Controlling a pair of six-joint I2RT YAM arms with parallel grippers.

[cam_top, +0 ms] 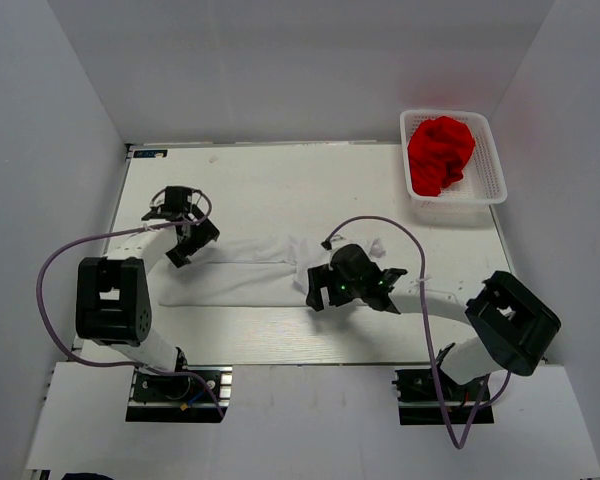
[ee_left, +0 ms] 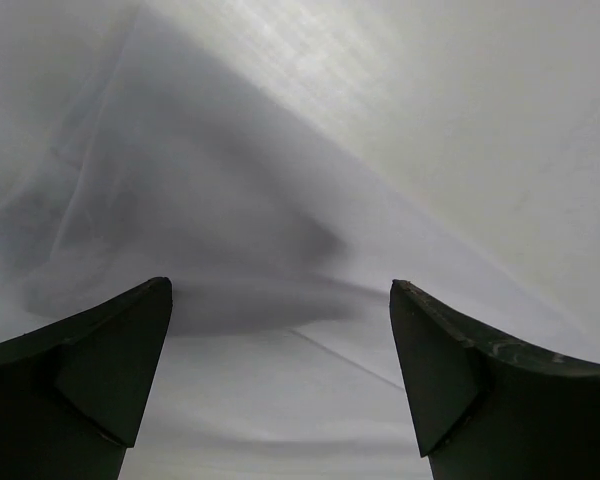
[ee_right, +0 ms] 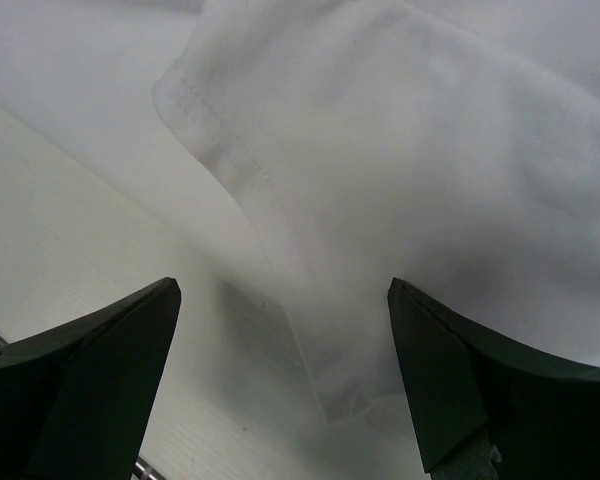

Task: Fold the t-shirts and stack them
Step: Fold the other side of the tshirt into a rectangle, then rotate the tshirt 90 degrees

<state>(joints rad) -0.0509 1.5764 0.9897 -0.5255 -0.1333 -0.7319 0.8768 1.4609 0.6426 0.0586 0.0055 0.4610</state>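
Observation:
The white t-shirt (cam_top: pixel 242 270) lies as a long folded strip across the table's middle. My left gripper (cam_top: pixel 185 243) is open right over its left end; the left wrist view shows white cloth (ee_left: pixel 280 380) between the spread fingers. My right gripper (cam_top: pixel 318 290) is open over the strip's right end, where a hemmed corner (ee_right: pixel 350 300) lies between the fingers. The red t-shirt (cam_top: pixel 440 152) sits crumpled in the white basket (cam_top: pixel 490 185) at the back right.
White walls enclose the table on three sides. Purple cables loop off both arms; the right arm's cable (cam_top: pixel 380 222) arcs above the table near the shirt's right end.

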